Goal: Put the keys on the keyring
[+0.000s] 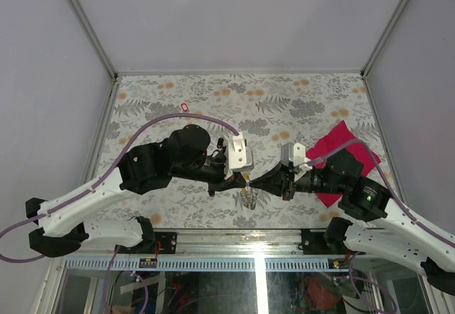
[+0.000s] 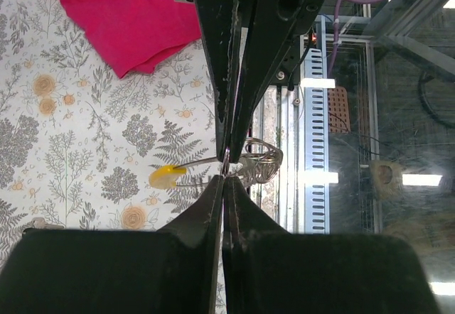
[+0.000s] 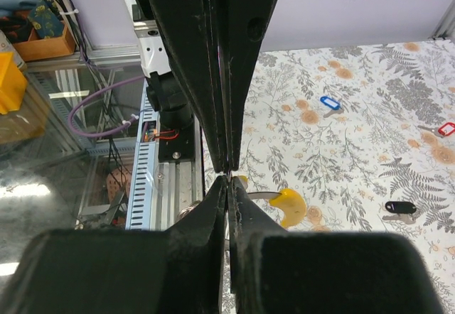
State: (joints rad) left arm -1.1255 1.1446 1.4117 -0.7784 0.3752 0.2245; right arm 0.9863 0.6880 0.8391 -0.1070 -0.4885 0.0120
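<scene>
Left gripper (image 2: 224, 180), filling the bottom of its own wrist view, has its jaws fully closed, and the right gripper (image 3: 227, 180) is closed just as tightly. The two sets of tips come together nose to nose above the front half of the table (image 1: 298, 94). Thin metal runs across right where they meet: the yellow key (image 2: 167, 177) sticks out to one side on its slim stem, and the keyring (image 2: 259, 165) curls out on the other side, touching the tips. Both are pinched at that junction, but I cannot tell which jaw has which piece. In the top view the keyring shows as a small pale tangle just below the meeting point. Further out on the flowered surface lie the black key (image 3: 400, 207), the blue key (image 3: 329, 103) and the red key (image 3: 446, 129), each loose and well apart from the others and from the grippers. Off by the right arm, a magenta cloth (image 2: 128, 15) lies flat on the table.
</scene>
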